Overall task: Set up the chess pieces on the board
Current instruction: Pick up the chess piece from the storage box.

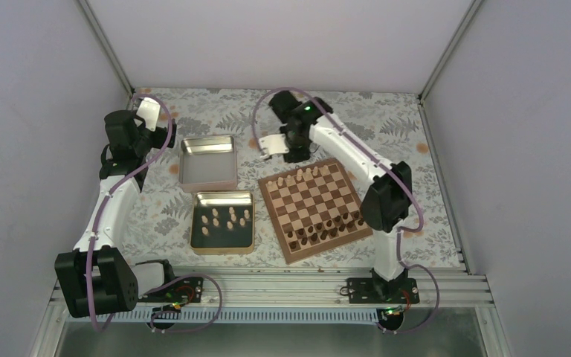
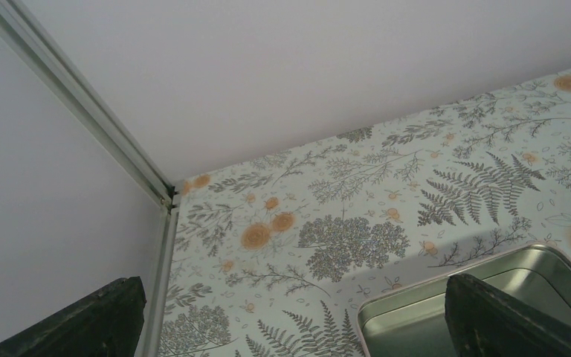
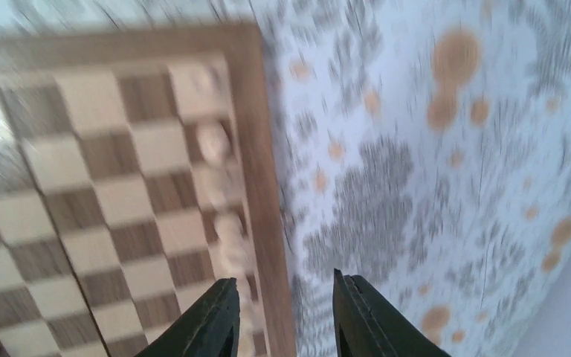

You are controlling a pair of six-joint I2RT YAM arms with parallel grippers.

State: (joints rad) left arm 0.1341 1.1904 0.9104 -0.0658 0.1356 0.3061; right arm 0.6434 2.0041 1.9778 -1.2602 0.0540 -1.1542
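Count, one pass over the bench.
- board (image 1: 316, 201): 1, just beside the right fingers (image 3: 208, 323).
- Tins: 2. The bare tin (image 1: 208, 162) lies between the left fingers (image 2: 505, 320) and the right fingers; the dark-lined tin (image 1: 227, 241) is farther from both.
- Pale chess pieces (image 1: 300, 175): about 7 on the board edge nearest the right fingers, and about 9 in the dark-lined tin.
- dark chessmen (image 1: 327, 225): two rows at the board edge farthest from the right fingers; too small for an exact count.
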